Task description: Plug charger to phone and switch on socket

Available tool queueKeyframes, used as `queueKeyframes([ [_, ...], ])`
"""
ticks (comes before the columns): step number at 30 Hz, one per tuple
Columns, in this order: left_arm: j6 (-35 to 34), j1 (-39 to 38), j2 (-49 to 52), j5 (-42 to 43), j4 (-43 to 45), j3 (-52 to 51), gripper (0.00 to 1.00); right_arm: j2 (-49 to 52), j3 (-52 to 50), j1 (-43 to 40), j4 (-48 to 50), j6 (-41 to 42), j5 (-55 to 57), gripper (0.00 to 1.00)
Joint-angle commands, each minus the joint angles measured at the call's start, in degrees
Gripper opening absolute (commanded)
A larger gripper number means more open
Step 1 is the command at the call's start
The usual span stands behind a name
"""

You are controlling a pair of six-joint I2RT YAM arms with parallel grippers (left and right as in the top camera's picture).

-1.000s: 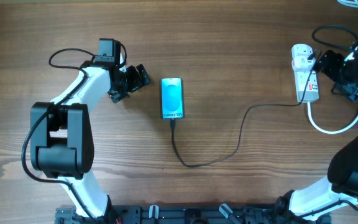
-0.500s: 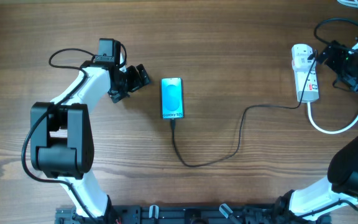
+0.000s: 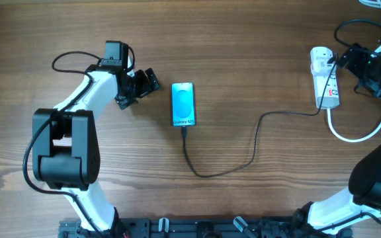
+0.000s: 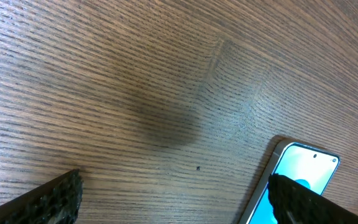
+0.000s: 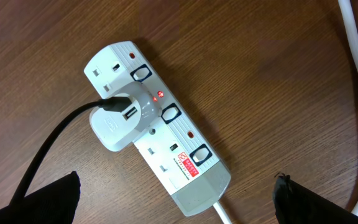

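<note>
Wooden table [image 5: 260,62] holds the socket [image 5: 160,124] just beside the spread right fingers [image 5: 48,202].

Overhead looks straight down from afar; left wrist sits close over the phone [image 4: 303,168], right wrist over the socket [image 5: 185,155]; overhead shares both.

Black two-finger right gripper [image 3: 340,59]: now sits higher in the overhead view than a second ago.
Position against white elongated plastic power strip [image 3: 327,92]: now beside its upper end, no longer alongside its middle.
</note>
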Motion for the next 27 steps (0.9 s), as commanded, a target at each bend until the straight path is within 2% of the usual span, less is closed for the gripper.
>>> queueKeyframes([
  [1,-0.1,0.2,0.9,-1.0,-0.4,-1.0,1.00,-0.5,0.2,-0.1,0.3,-1.1,0.5,1.00],
  [21,-0.1,0.2,0.9,-1.0,-0.4,-1.0,1.00,-0.5,0.2,-0.1,0.3,-1.1,0.5,1.00],
  [24,-0.1,-1.6,-2.3,-1.0,-0.5,-1.0,1.00,-0.5,0.2,-0.1,0.3,-1.1,0.5,1.00],
  [27,-0.1,-5.5,-11.0,-1.0,-0.5,-1.0,1.00,-0.5,0.2,-0.1,0.3,-1.1,0.5,1.00],
])
